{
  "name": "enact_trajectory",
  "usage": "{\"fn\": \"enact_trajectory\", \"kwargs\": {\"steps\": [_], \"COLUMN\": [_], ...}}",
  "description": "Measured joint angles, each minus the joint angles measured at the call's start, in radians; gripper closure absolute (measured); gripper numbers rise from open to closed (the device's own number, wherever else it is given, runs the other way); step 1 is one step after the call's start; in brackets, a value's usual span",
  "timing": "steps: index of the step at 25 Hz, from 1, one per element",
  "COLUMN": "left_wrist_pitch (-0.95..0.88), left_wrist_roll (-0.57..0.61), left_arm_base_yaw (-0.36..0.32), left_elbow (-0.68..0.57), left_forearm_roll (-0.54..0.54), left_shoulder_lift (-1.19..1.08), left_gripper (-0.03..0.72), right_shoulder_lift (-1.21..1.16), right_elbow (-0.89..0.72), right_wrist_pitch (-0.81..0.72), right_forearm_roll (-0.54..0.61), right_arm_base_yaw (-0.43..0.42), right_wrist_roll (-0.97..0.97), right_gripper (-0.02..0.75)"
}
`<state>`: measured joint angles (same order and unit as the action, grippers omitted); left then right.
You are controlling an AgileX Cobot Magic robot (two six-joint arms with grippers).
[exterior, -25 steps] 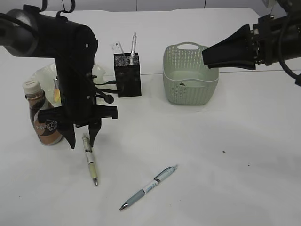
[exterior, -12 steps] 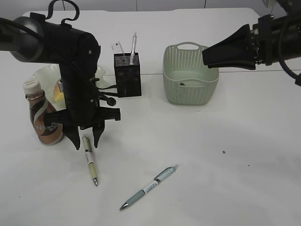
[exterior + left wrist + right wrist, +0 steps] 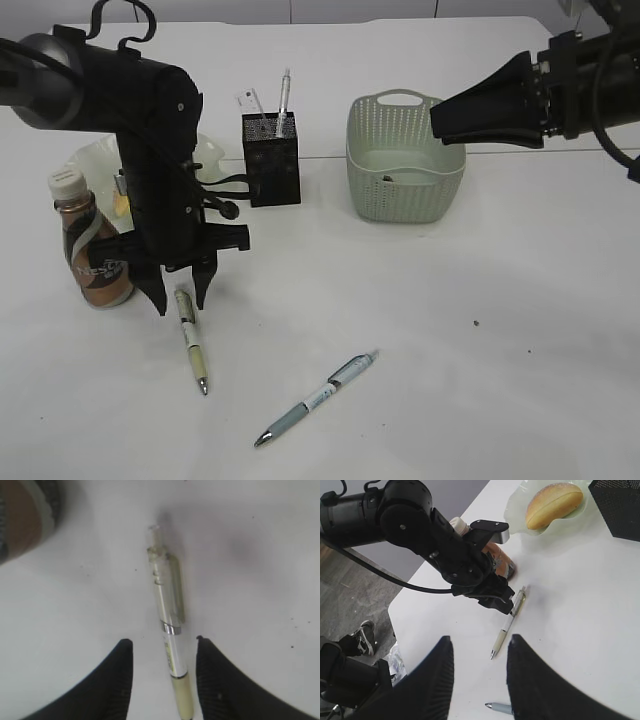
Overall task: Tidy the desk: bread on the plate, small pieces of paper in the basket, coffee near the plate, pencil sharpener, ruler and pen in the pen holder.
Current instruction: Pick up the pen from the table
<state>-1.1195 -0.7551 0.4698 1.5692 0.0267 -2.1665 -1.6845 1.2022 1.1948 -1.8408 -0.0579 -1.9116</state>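
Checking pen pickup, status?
Left gripper open, straddling cream pen on desk. Right gripper open, empty, raised. Second pen loose. Nothing blocking.

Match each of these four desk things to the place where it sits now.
Things:
1. bread
2. coffee bottle
3. cream pen
4. blue pen

Places:
A. between the open fingers of the left tool
B. on the green plate
C. alone on the desk, nearest the camera
D. upright, left of the left arm

Pairs: 1-B, 2-D, 3-A, 4-C
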Motion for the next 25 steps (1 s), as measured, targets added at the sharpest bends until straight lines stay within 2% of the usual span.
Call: {"fn": "enact_trajectory", "kwargs": {"steps": [25], "left_wrist_pitch": [0.019], "left_wrist_roll": [0.03], "left_arm_base_yaw": [0.0], "left_elbow": [0.0], "left_forearm_roll": [-0.044], "left_shoulder_lift": [-0.075], "left_gripper": [0.411], "right_shoulder_lift": [0.0], "right_elbow": [0.0], "right_wrist_pitch": [0.0], "right_forearm_roll": [0.0], "right_arm_base_yaw": [0.0], "right_wrist_roll": [0.0], "right_gripper": [0.473]}}
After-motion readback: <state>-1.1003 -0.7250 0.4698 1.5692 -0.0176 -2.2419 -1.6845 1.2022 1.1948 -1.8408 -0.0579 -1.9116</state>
